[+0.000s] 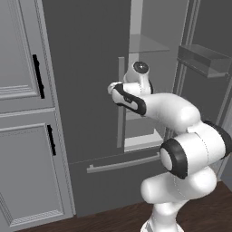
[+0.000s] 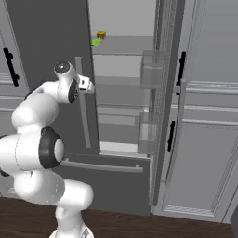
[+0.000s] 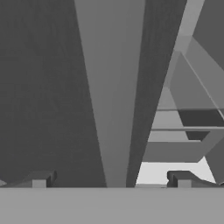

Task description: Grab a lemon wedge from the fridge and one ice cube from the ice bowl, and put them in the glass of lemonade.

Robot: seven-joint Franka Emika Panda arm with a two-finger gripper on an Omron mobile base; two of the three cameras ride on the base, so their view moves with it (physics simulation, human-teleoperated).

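Now open jaws astride fridge handle (image 3: pixel 114 109)

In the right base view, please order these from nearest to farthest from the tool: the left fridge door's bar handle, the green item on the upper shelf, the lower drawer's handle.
1. Bar handle, right beside the open tool.
2. Green item, above it on the upper shelf, inside the fridge.
3. Drawer handle, well below.

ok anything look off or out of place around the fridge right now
Nothing stands out. The fridge has its right door swung open and its left door shut; a small yellow item and a green item sit on an upper shelf. The open gripper straddles the left door's bar handle.
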